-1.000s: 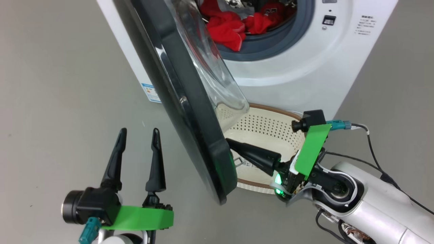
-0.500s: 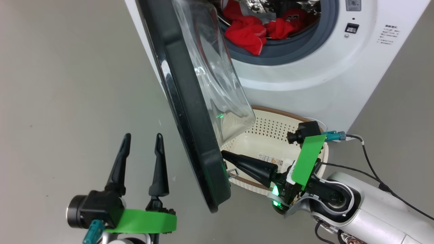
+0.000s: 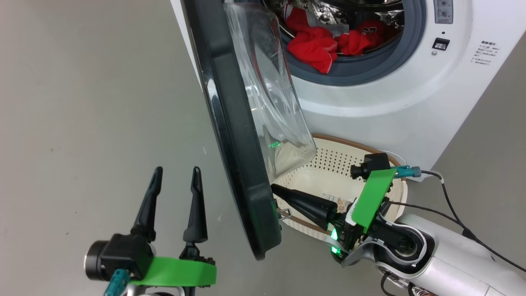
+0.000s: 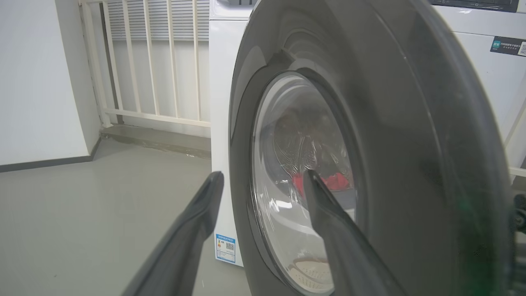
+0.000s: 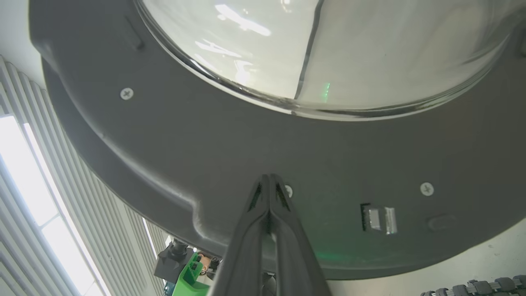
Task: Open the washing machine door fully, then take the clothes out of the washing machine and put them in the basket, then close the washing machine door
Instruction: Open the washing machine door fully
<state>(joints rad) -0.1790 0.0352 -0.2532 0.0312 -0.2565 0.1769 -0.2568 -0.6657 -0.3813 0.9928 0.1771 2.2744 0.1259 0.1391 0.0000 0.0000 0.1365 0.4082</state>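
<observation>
The glossy black washing machine door (image 3: pixel 234 144) stands partly open, its clear glass bowl (image 3: pixel 275 94) facing the drum. My right gripper (image 3: pixel 274 188) is shut, and its joined tips (image 5: pixel 269 177) press on the door's inner face (image 5: pixel 185 144) just below the glass (image 5: pixel 328 49). My left gripper (image 3: pixel 176 174) hangs open on the door's outer side, a short way from the door (image 4: pixel 390 123), holding nothing. Red clothes (image 3: pixel 316 45) lie at the mouth of the white washing machine (image 3: pixel 370 94). The cream basket (image 3: pixel 328 164) sits on the floor below the opening, partly hidden by the door and my right arm.
Grey floor (image 3: pixel 82 102) spreads out to the left of the door. A white railing (image 4: pixel 144 61) and a white wall (image 4: pixel 37 82) stand beyond the machine. The door's latch (image 5: pixel 380 218) shows right of my right fingers. A cable (image 3: pixel 452 193) trails from my right wrist.
The head camera has shifted, sliding the whole picture right and down. The door has swung slightly wider and now covers the machine's blue label. My right gripper stays pressed on its inner face.
</observation>
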